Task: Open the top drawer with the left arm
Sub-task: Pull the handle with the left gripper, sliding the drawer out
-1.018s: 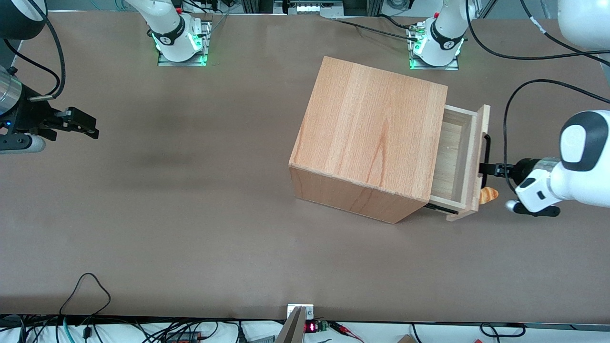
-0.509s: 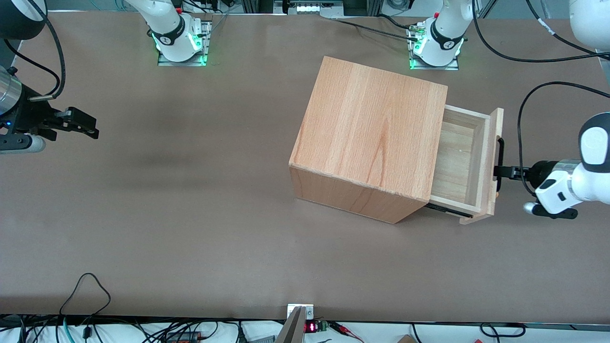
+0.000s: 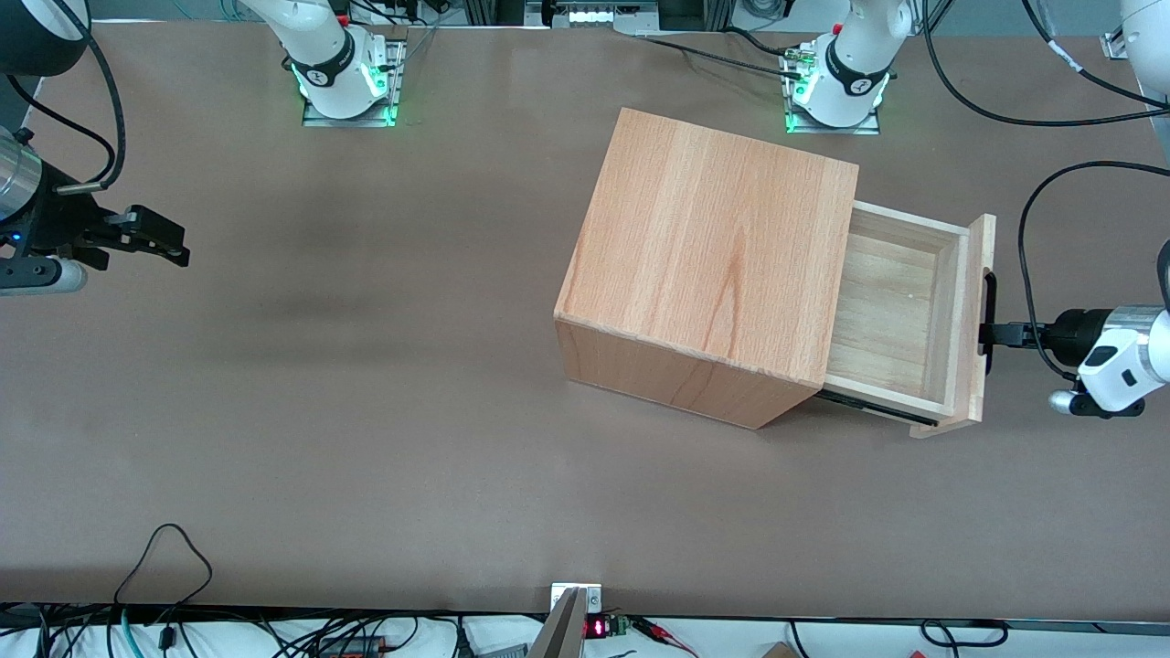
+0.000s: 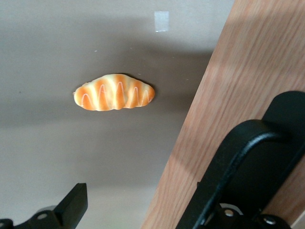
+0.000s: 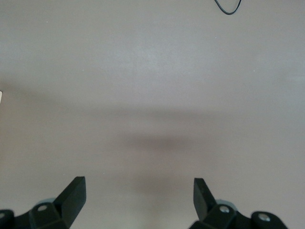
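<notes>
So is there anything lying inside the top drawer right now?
No, the top drawer shows only bare pale planks, while the pincer sits at its black handle.

Overhead front view, close wrist views

Pincer [image 3: 992,334] at top drawer [image 3: 900,311] handle [image 3: 988,311].

The top drawer [image 3: 900,315] — shallow, pale plank inside, black handle [image 3: 987,311] on its flat front — stands pulled well out of its cabinet [image 3: 708,260]. The left arm [image 3: 1120,361] reaches steeply down toward it, its end effector [image 3: 996,334] at the handle.
</notes>
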